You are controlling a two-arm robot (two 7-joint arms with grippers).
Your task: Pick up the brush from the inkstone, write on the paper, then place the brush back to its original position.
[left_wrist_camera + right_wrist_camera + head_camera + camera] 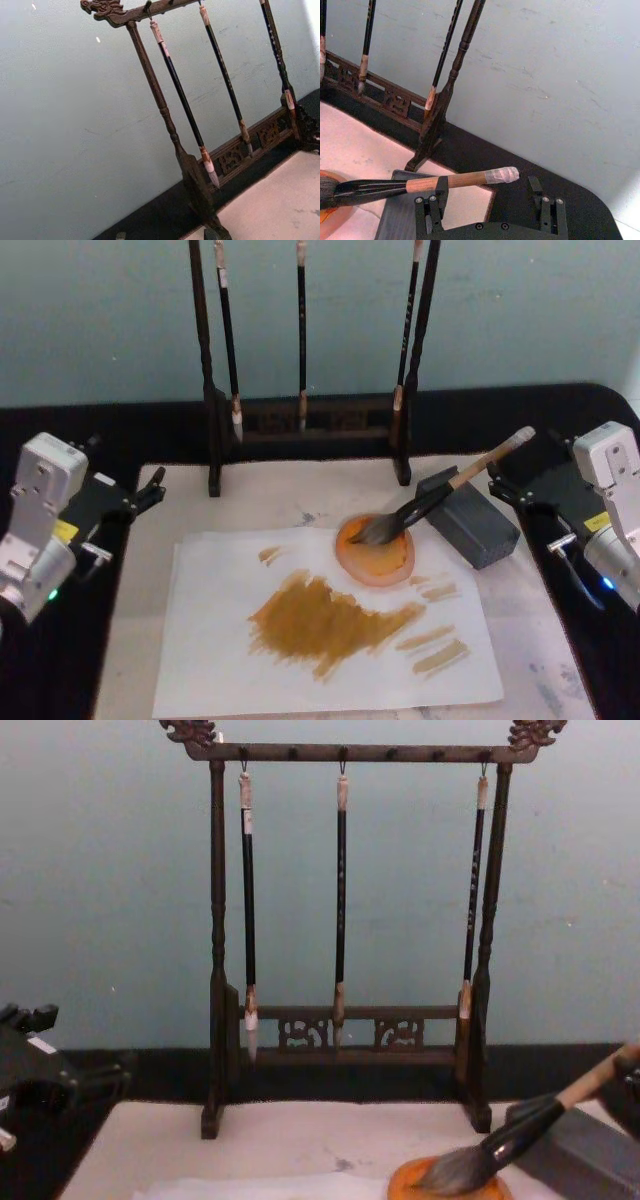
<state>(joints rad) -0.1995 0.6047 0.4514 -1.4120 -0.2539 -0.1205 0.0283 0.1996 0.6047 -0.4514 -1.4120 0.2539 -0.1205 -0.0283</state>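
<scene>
Brush (pixel 450 482) light, stiff handle, soft bristles (may drip); grip tan shaft. Right gripper (pixel 487 195) spread wide at handle; left gripper (pixel 152 486) parked mat-left, wide open.

Cropped at the head view's top edge: the brush rack (pixel 350 430). Lost past the right wrist view's edge: bristle tip of the brush (pixel 427 184).

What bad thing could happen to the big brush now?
The brush only leans on the grey block, its tip in the orange dish. The open right gripper sits close to its handle end; a bump might roll it off, smearing the paper. The left gripper sits far left.
</scene>
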